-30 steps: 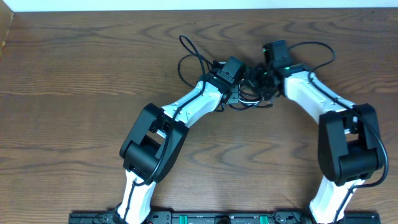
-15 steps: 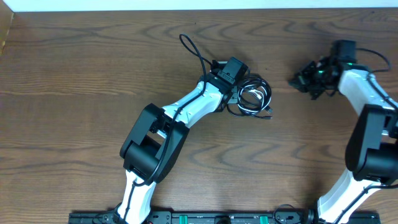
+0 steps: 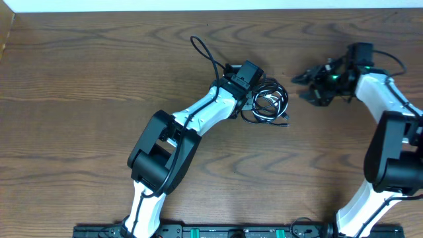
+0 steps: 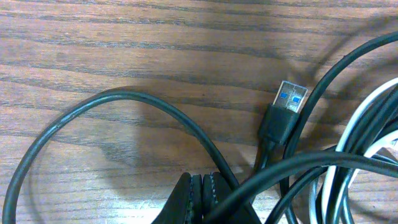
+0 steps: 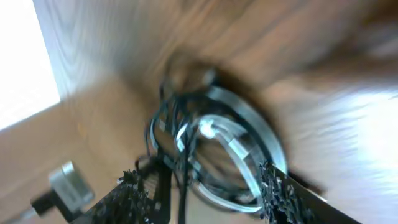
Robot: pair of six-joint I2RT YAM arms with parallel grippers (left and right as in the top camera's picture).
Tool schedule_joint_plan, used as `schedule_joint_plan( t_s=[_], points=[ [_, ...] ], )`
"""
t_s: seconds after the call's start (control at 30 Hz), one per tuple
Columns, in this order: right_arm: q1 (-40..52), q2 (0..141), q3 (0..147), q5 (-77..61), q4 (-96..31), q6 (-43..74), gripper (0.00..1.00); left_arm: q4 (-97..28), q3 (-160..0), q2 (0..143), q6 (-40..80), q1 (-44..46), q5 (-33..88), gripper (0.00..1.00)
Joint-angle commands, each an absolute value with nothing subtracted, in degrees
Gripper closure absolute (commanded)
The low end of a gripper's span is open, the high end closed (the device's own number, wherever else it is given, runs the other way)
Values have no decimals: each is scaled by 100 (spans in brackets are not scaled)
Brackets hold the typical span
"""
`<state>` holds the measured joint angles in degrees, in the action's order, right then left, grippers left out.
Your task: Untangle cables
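A tangle of black and white cables (image 3: 271, 104) lies mid-table, and one black cable (image 3: 206, 54) loops off to the back left. My left gripper (image 3: 254, 98) rests at the tangle's left edge. In the left wrist view its fingertips (image 4: 202, 177) are pressed together on a black cable; a black cable (image 4: 124, 99) arcs past and a USB plug (image 4: 289, 101) lies beside a white cable (image 4: 364, 121). My right gripper (image 3: 305, 87) is off to the right, fingers spread. Its blurred wrist view shows the tangle of black and pale cables (image 5: 217, 143) beyond the open, empty fingers (image 5: 202, 177).
The wooden table (image 3: 79, 99) ends at a white strip along the back (image 3: 198, 5). The arms' base rail (image 3: 211, 231) runs along the front edge. A small silver plug-like piece (image 5: 65, 180) shows at the left of the right wrist view.
My right gripper pulled away to the right from the tangle, then opened. The left arm stayed put.
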<state>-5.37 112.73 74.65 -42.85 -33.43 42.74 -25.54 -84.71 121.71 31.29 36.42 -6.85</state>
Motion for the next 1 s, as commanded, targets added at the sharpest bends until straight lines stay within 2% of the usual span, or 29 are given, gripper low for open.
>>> schedule_joint_plan(
  t_s=[0.0, 0.07, 0.3, 0.37, 0.4, 0.47, 0.5, 0.53, 0.57, 0.73, 0.97],
  points=[
    [-47, 11098, 7520, -4689, -3409, 4106, 37, -2589, -8460, 12055, 3072, 3603, -864, 92],
    [161, 11098, 7520, -4685, -3402, 4108, 30, -2589, -8460, 12055, 3072, 3603, -864, 92],
    [895, 11098, 7520, -4099, -3404, 4495, 32, -2589, -8460, 12055, 3072, 3603, -864, 92],
    [1173, 11098, 7520, -3771, -3404, 4740, 40, -2589, -8460, 12055, 3072, 3603, -864, 92],
    [1253, 11098, 7520, -3675, -3402, 4823, 48, -2589, -8460, 12055, 3072, 3603, -864, 92],
    [1374, 11098, 7520, -3446, -3404, 4925, 67, -2591, -8460, 12055, 3072, 3603, -864, 92],
    [1402, 11098, 7520, -3310, -3402, 4930, 85, -2593, -8460, 12055, 3072, 3603, -864, 92],
    [1409, 11098, 7520, -3177, -3402, 4928, 97, -2596, -8460, 12055, 3072, 3603, -864, 92],
    [1406, 11098, 7520, -3002, -3409, 4925, 99, -2611, -8460, 12055, 3072, 3603, -864, 92],
    [1011, 11098, 7520, -2320, -3428, 4860, 99, -2637, -8460, 12055, 3070, 3603, -867, 92],
    [-231, 11098, 7520, -2303, -3673, 4552, 99, -2633, -8460, 12055, 3070, 3603, -867, 92]
  ],
)
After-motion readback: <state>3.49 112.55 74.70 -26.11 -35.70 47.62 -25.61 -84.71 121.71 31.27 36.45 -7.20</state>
